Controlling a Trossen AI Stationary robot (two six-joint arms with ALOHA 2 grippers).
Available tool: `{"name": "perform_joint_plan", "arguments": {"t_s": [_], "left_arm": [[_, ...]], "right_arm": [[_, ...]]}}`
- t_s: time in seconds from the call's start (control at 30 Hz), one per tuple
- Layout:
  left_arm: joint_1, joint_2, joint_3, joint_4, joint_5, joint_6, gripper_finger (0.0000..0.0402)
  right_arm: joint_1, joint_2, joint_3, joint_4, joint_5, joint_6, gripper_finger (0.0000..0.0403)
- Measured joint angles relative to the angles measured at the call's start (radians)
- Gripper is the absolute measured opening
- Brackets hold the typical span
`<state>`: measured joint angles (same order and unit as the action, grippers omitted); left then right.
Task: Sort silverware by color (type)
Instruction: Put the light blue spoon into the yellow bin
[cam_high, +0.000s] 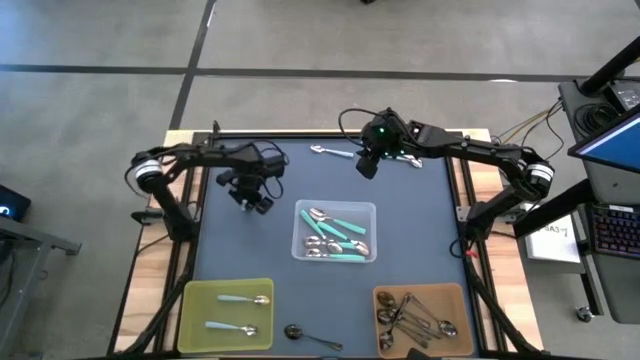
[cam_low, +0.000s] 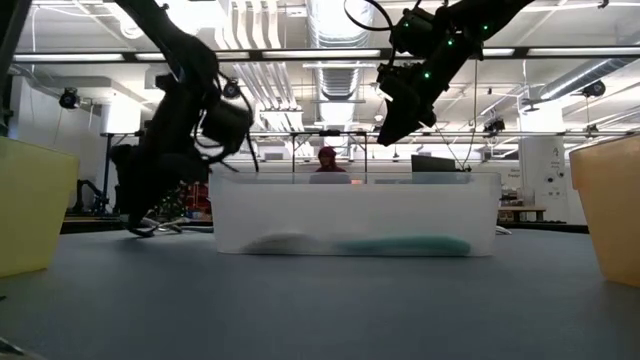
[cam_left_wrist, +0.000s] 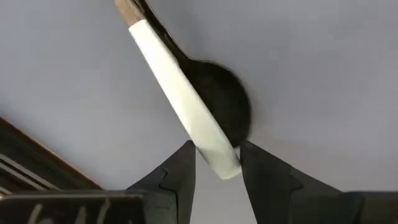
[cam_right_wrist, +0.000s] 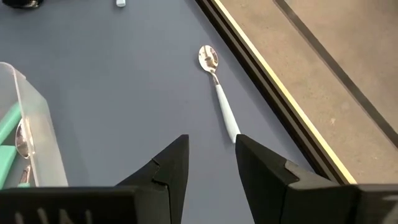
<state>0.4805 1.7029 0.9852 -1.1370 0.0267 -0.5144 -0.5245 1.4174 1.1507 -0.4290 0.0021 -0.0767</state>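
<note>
Step in hand: my left tool (cam_left_wrist: 214, 163) clamped on a pale-handled spoon (cam_left_wrist: 180, 106) above the surface (cam_high: 240, 250), my right tool (cam_right_wrist: 211, 158) apart over another pale-handled spoon (cam_right_wrist: 219, 93) at the far edge; next, I judge, carry to the yellow bin (cam_high: 192, 300).

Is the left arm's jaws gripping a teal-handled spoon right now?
No, the spoon between the left gripper jaws has a white handle.

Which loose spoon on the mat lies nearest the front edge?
The dark spoon between the yellow bin and brown bin; the other loose spoons lie by the far edge.
</note>
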Motion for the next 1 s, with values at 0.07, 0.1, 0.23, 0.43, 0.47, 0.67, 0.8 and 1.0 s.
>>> {"name": "perform_joint_plan", "arguments": {"t_s": [0.07,0.1,0.23,0.43,0.47,0.67,0.8,1.0], "left_arm": [[-0.011,-0.042,0.000,0.005,-0.004,-0.024,0.0107],[-0.011,-0.062,-0.001,0.011,-0.014,-0.039,0.0107],[0.011,-0.114,-0.018,0.074,-0.073,-0.108,0.0107],[0.049,-0.097,-0.078,0.228,-0.080,-0.118,0.0107],[0.056,-0.084,-0.088,0.243,-0.083,-0.119,0.0107],[0.065,-0.060,-0.122,0.278,-0.160,-0.196,0.0107],[0.050,-0.083,-0.123,0.315,-0.169,-0.193,0.0107],[0.051,-0.103,-0.132,0.299,-0.221,-0.191,0.0107]], "right_arm": [[0.000,0.000,0.000,0.000,0.000,-0.004,0.0123],[0.000,0.000,0.000,0.000,0.000,-0.004,0.0123],[0.000,0.000,0.000,0.000,0.000,-0.012,0.0123],[0.000,0.000,0.000,0.000,-0.001,-0.013,0.0123],[0.000,0.000,0.000,0.000,-0.001,-0.008,0.0123],[0.000,0.000,0.000,-0.003,-0.002,0.034,0.0123],[0.000,0.000,0.000,-0.003,-0.002,0.040,0.0123],[0.000,0.000,0.000,-0.003,-0.002,0.043,0.0123]]}}
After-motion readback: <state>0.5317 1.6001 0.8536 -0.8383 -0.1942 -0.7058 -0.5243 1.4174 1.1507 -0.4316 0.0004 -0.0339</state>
